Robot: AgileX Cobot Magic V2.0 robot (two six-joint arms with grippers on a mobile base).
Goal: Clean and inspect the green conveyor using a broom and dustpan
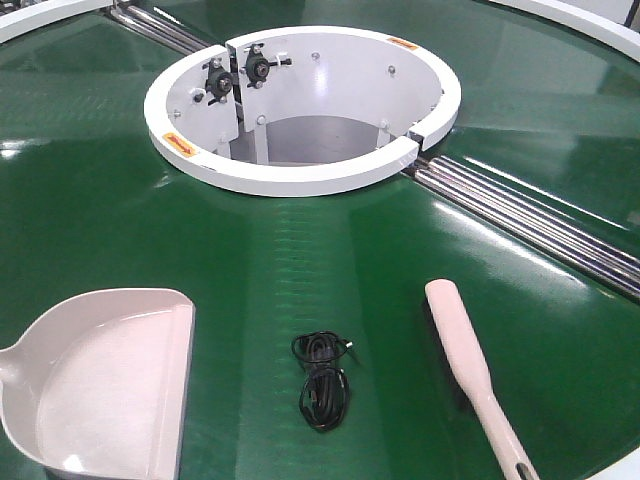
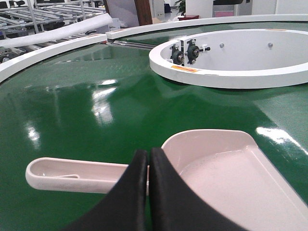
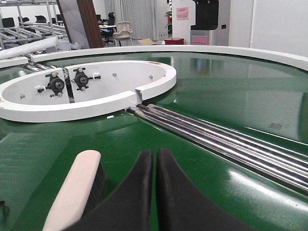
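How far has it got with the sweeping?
Nothing looks done yet. The broom and dustpan lie loose on the conveyor; both jaws are shut, holding nothing. A black cable lies between the tools. Picking them up and sweeping are all left.

Bright, even light from overhead fills all three views, and shadows are faint and soft. The glossy dark-green conveyor belt (image 1: pixel 300 230) mirrors the lamps. In the front view pale glare lies at the left edge and in streaks at the right, beside the shiny metal roller rails (image 1: pixel 540 225), which carry hard white highlights. In the left wrist view white patches sit left of centre and at the right edge, near the pale pink-beige plastic dustpan (image 2: pixel 231 178). The black left gripper (image 2: pixel 148 155) and right gripper (image 3: pixel 155 155), bottom centre of each wrist view, look soft and featureless. The upper background of both wrist views is washed out.
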